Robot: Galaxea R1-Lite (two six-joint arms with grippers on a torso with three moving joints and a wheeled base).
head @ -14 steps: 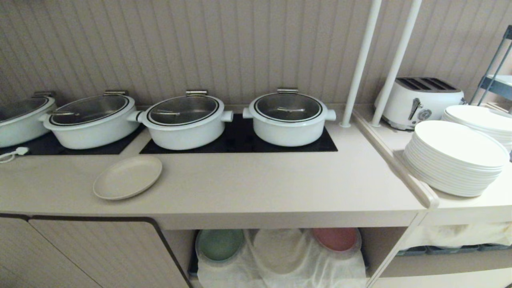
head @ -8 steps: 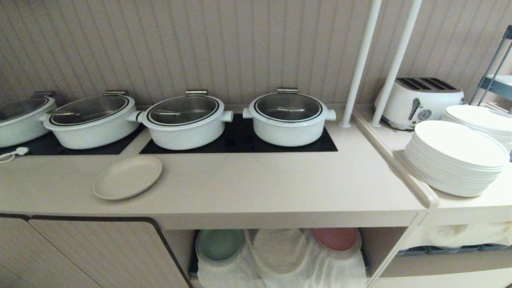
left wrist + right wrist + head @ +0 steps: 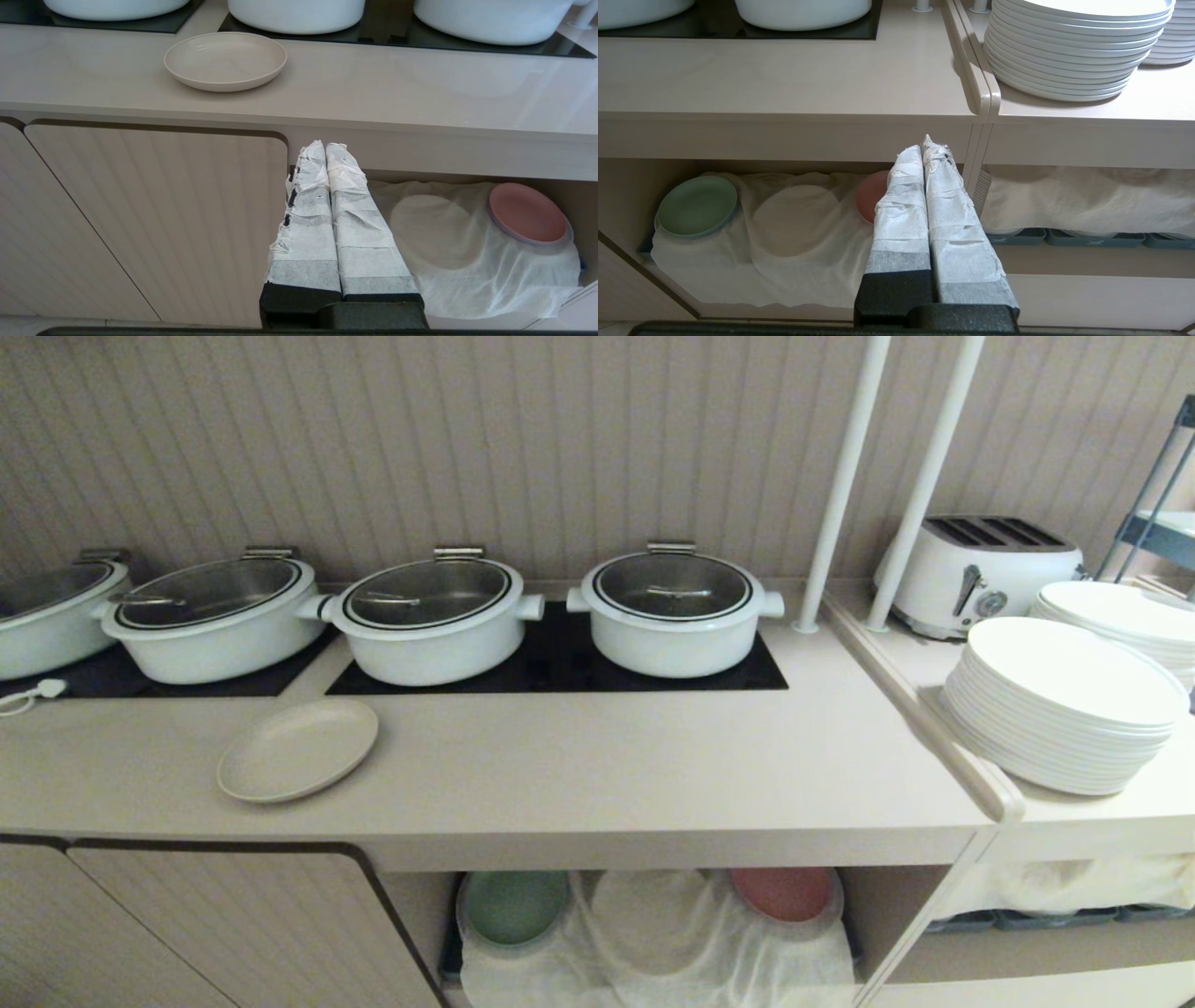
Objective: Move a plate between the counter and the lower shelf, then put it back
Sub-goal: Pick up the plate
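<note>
The beige-cream plate (image 3: pixel 299 749) (image 3: pixel 225 60) lies flat on the counter (image 3: pixel 607 775) toward its left, in front of the hob panels. Under the counter the lower shelf (image 3: pixel 653 933) (image 3: pixel 794 242) is lined with a wrinkly white cloth. My left gripper (image 3: pixel 325 148) hangs shut and empty in front of the cabinet face, below and right of the plate. My right gripper (image 3: pixel 924 148) is shut and empty too, held before the shelf's right end. Neither gripper appears in the head view.
Several white lidded pots (image 3: pixel 672 609) stand on black hob panels (image 3: pixel 560 663). A pale green plate (image 3: pixel 513 905) and a pink plate (image 3: pixel 786 893) rest on the shelf cloth. Stacked white plates (image 3: pixel 1064 705) and a toaster (image 3: pixel 980 569) fill the right ledge behind white poles (image 3: pixel 840 485).
</note>
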